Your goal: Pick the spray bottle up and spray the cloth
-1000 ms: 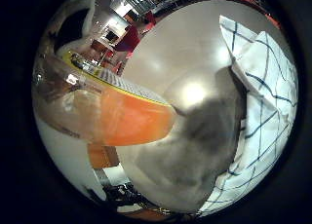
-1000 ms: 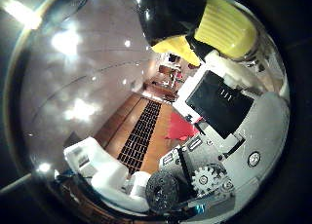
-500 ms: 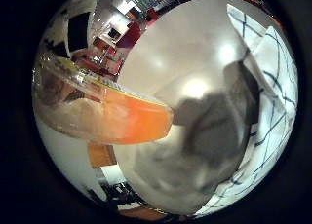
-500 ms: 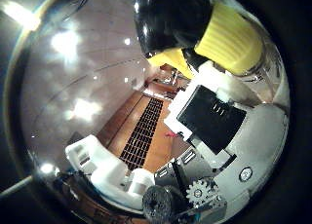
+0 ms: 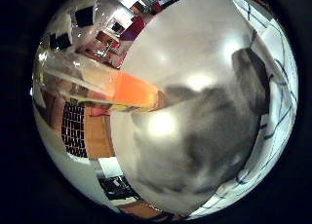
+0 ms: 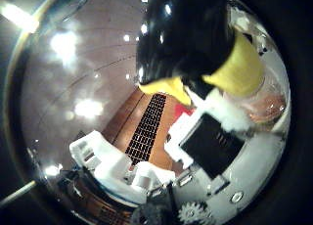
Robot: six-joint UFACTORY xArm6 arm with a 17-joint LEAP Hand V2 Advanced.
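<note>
The spray bottle lies close across my palm. Its clear body with orange liquid (image 5: 117, 88) shows in the little finger side view, over the white table (image 5: 185, 39). Its black spray head (image 6: 186, 39) and yellow collar (image 6: 240, 70) fill much of the thumb side view. My right hand (image 6: 210, 152) shows there as white and black fingers curled beside the bottle's neck. The cloth (image 5: 283, 73), white with dark check lines, lies on the table at the edge of the little finger side view, away from the bottle. A dark shadow falls on the table between them.
Beyond the table edge the thumb side view shows a wooden floor with a dark grid mat (image 6: 152, 127) and a white piece of furniture (image 6: 103, 158). Ceiling lights shine above.
Both views have shifted, so the hand has turned with the bottle in it. The spray head now fills more of the thumb side view. The cloth sits nearer the edge of the little finger side view.
</note>
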